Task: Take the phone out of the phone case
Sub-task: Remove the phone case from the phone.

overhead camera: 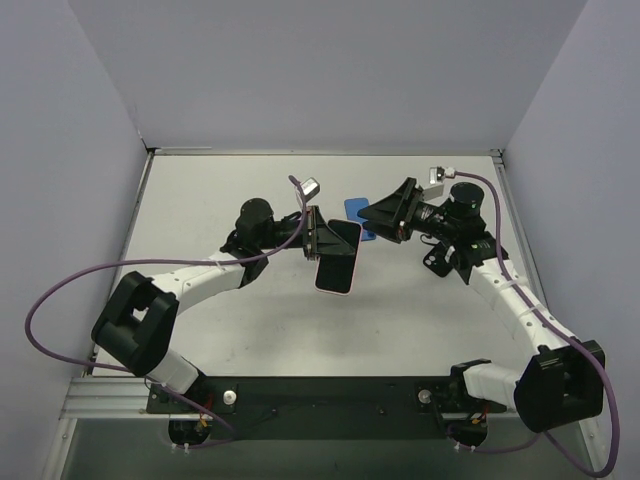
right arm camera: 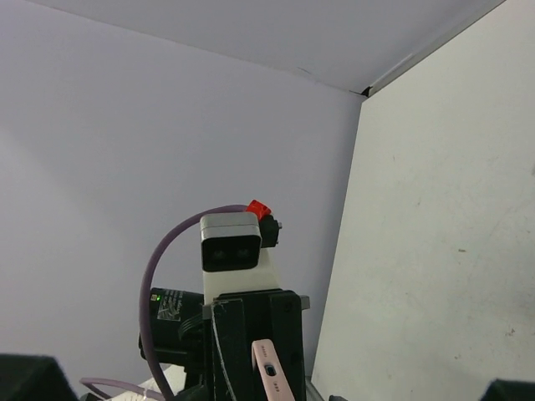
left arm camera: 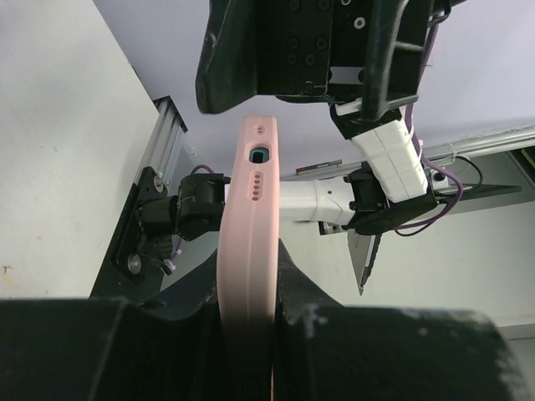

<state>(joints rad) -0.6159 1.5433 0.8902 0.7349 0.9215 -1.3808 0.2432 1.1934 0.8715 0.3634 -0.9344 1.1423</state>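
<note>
Nothing readable in any of the three views, honestly. The closest thing is a small pale sticker [right arm camera: 171,307] on the black wrist housing of the left arm, picked up by the right wrist camera. It sits beside a green light, up and to the left of the pink phone case [right arm camera: 272,373]. There's some print on it, but it's way too tiny and blurry to make out a single letter or number. No legible brand, number or sign shows on the top or left wrist views either.
</note>
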